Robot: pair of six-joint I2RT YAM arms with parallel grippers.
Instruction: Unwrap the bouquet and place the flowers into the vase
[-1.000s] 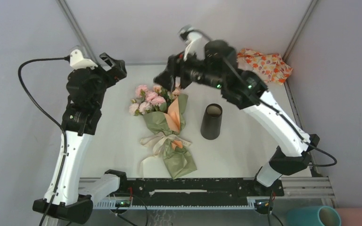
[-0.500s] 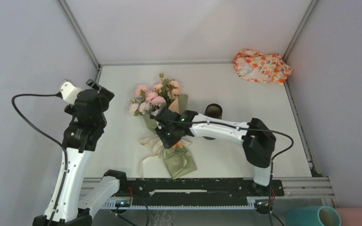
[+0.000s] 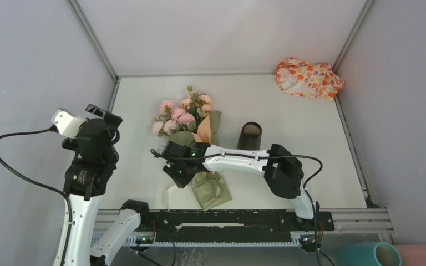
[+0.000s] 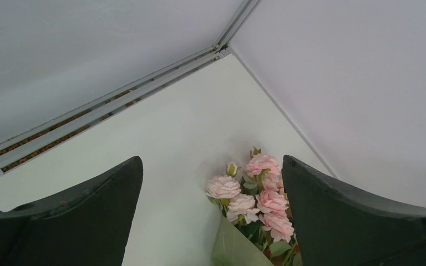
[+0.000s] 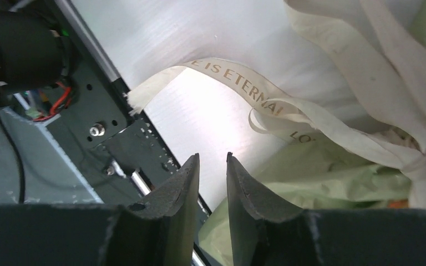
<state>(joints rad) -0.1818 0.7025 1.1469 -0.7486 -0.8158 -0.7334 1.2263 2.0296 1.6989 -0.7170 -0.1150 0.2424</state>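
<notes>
Near the table's (image 3: 288,100) near edge, left of centre, the right gripper (image 5: 211,160) hangs low beside the bouquet's cream ribbon (image 5: 238,83). Its fingers are pinched down to a slit with only the table, its dark edge and some green wrap beyond showing through, so nothing is caught in there. The bouquet (image 3: 191,119) lies flat, roses toward the far edge, the green wrap (image 3: 211,191) pointing at the near edge, bow knotted across the waist. The vase (image 3: 249,138) stands upright just right of it, near the middle of the table. The job looks like undoing that bow. To do it well, the fingers want to open wider, settle either side of one loose tail, and close on ribbon alone, not paper. The lettered tail curling toward the near edge is the clean target. Then pull along the tail, away from the knot, low and steady so the bundle doesn't slide. Pose now: the right arm is stretched flat across the table from its base at the near right, forearm passing on the near side of the vase, fingers pointing toward the near edge. The left arm stands raised by the left edge, the left gripper (image 4: 212,160) spread wide and empty, aimed at the roses but well apart from them. It looks handy for pinning the wrap if the bundle drags.
</notes>
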